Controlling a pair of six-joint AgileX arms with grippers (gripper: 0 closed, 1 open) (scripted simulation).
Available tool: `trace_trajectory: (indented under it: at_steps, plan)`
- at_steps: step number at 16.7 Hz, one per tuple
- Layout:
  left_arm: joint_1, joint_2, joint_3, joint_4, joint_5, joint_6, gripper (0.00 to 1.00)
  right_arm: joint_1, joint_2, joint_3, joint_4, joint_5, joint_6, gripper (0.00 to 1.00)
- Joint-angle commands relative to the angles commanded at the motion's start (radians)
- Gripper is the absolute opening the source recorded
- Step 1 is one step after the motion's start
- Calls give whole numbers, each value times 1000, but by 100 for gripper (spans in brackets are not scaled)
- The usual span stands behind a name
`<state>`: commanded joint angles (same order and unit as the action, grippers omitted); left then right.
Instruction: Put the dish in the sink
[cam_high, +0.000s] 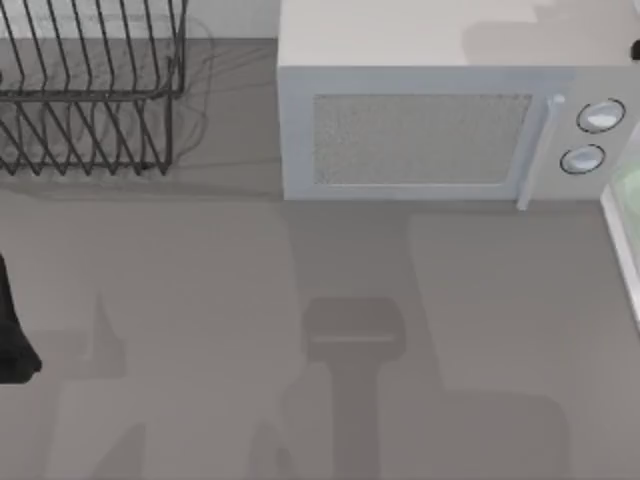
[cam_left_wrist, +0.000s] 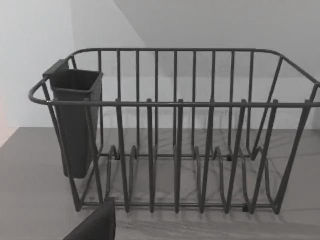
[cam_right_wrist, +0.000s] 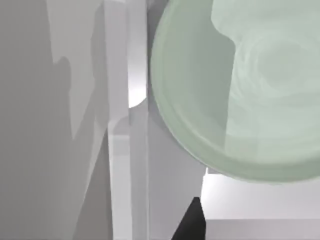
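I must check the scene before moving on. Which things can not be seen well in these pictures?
- Dish: cut by the right wrist view's edge; a green sliver at the top view's right edge.
- Sink: just a white rim.
- Rack: cut by the top view's edge.
- Left arm: mostly off-frame.

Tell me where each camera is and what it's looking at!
Top view: above the table, looking down on the dish rack, microwave, sink rim; the left arm peeks in at the left edge.
Left wrist view: faces the dish rack, shared with the top view.
Right wrist view: looks at the dish over the sink rim, shared with the top view.
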<state>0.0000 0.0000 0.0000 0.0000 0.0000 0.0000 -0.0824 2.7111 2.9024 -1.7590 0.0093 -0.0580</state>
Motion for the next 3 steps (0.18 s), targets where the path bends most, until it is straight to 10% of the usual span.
trace_trajectory:
  at_steps: [3]
  plan:
    - [0,0,0,0,0,0,100,0,0,0,0,0,0,100]
